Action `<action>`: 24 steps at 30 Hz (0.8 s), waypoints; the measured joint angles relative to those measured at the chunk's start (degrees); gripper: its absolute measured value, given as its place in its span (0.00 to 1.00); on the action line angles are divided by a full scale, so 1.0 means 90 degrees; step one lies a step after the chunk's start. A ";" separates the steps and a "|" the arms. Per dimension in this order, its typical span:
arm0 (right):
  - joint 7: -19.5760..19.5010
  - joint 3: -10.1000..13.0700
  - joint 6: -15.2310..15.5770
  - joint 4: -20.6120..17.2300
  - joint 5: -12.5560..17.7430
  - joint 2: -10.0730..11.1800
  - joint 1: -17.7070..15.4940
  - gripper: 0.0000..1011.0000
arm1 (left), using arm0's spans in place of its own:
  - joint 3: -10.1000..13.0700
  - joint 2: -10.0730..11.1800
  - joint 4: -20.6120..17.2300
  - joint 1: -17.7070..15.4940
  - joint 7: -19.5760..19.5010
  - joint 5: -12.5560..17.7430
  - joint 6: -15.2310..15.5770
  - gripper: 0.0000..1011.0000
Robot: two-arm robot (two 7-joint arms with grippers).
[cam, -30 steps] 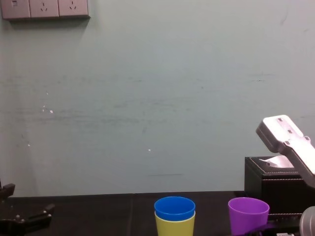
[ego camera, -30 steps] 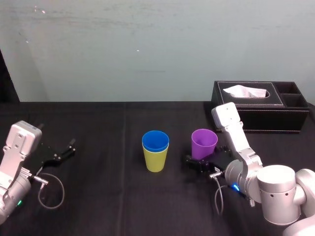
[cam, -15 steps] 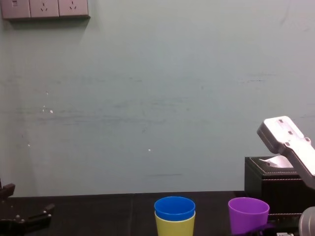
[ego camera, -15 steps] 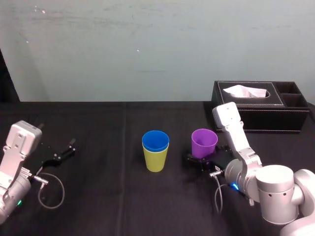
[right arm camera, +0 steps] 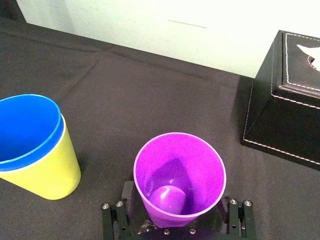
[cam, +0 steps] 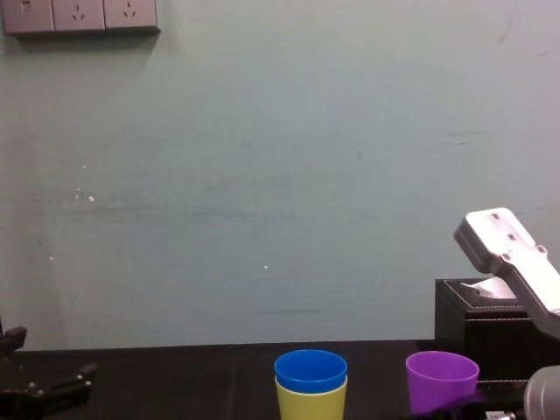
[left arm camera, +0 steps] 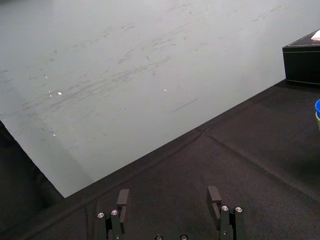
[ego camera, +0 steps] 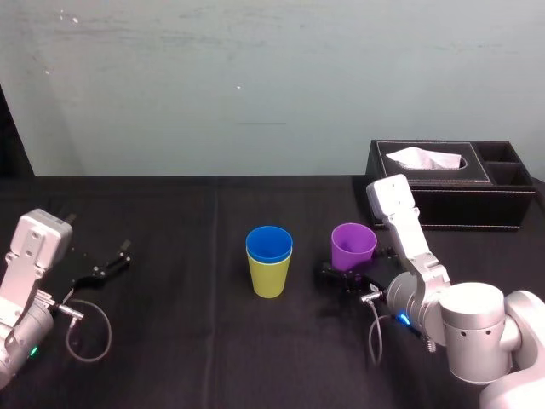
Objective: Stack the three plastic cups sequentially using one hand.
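Purple cup [right arm camera: 180, 170] stands empty between wide-open jaws of the right pincer [right arm camera: 176, 222]; blue cup [right arm camera: 25, 125] nests in yellow-green cup [right arm camera: 50, 172].

Purple cup [ego camera: 352, 245] base behind right pincer [ego camera: 352, 273], yellow-green cup [cam: 311, 403] bottom past chest view's edge.

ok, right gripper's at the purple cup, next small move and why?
Probably close the right gripper on the purple cup: its fingers straddle the cup's base with gaps either side, so nothing is held yet. The blue cup already sits in the yellow-green cup. The left gripper is parked, open.
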 joint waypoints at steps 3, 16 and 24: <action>-0.0001 0.0001 -0.0011 0.0039 -0.0014 -0.0016 0.0017 0.99 | 0.0000 0.0000 0.0000 0.0000 0.0000 0.0000 0.0000 0.99; -0.0025 0.0049 -0.0016 0.0121 -0.0067 -0.0063 0.0067 0.99 | 0.0000 0.0000 0.0000 0.0000 0.0000 0.0000 0.0000 0.99; -0.0029 0.0042 -0.0016 0.0117 -0.0067 -0.0061 0.0067 0.99 | 0.0000 0.0000 0.0000 0.0000 0.0000 0.0000 0.0000 0.99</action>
